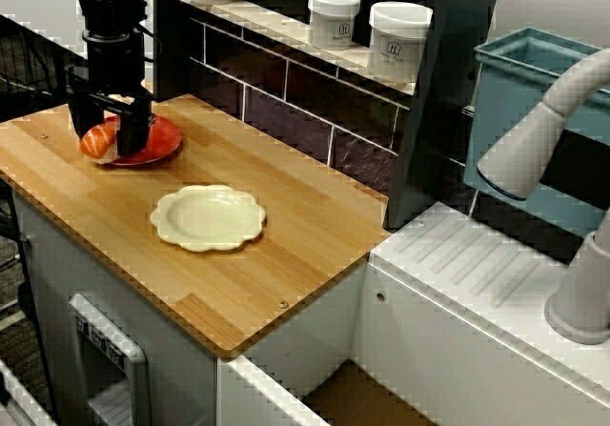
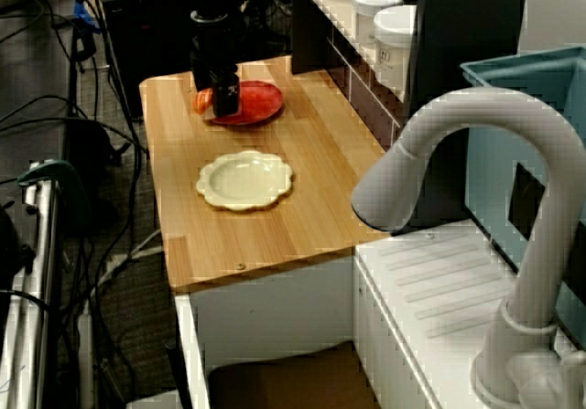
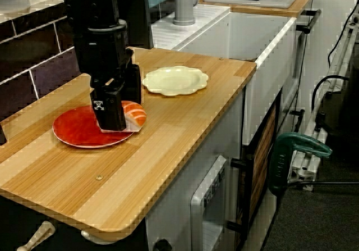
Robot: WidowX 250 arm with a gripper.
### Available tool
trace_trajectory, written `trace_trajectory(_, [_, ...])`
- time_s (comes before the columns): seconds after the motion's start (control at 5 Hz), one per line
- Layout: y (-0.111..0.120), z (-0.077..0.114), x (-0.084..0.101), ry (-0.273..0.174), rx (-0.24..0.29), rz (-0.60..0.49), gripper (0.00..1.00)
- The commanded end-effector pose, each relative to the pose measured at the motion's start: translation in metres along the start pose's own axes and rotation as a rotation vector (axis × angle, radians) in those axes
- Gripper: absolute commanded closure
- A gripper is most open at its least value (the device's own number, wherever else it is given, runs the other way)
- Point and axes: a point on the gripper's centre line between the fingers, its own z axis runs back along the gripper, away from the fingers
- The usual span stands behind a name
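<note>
A: Nearest the lens in the view from the sink end is a grey curved tap (image 2: pixel 476 144), and past it the pale wooden counter (image 2: pixel 311 217). What do the dishes on it carry?

B: A round glossy red plate (image 1: pixel 164 141) sits toward the counter's end away from the sink, closer to the tiled back edge than to the front edge. On it lies a toy piece of salmon sushi (image 1: pixel 98 142), orange with pale stripes over a white rice block. It is at the side of the plate facing the front edge.

A: And the other dish?

B: A cream scalloped plate (image 1: pixel 208 218) lies about mid-counter, between the red plate and the sink end, apart from both the red plate and the arm.

A: Where is the black gripper (image 1: pixel 108 132)?

B: Pointing straight down over the red plate, fingertips at plate level. In the view from above the front edge, one finger stands on each side of the sushi, so the piece is between them. In the view from the counter's far end, the near finger (image 3: pixel 109 108) covers part of it and the orange end shows beside it.

A: Clamped?

B: The gap is narrow, about the piece's width. Whether the pads press it I cannot tell.

A: Anything behind?

B: Two white lidded jars (image 1: pixel 334 16) on the ledge above the back edge, contents hidden. A teal bin (image 1: pixel 519 92) stands past the sink end, its inside out of sight.
</note>
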Motion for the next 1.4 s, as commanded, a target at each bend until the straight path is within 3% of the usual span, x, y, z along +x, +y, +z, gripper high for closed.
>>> trace_trajectory(0.0, [0.015, 0.047, 0.014, -0.075, -0.028, 0.015, 0.00])
trace_trajectory(0.4, [0.002, 0.091, 0.019, -0.087, -0.115, -0.050, 0.00])
trace_trajectory(0.6, [-0.009, 0.097, 0.016, -0.095, -0.105, -0.095, 0.00])
trace_trajectory(1.2, [-0.007, 0.081, 0.014, -0.071, -0.104, -0.079, 0.00])
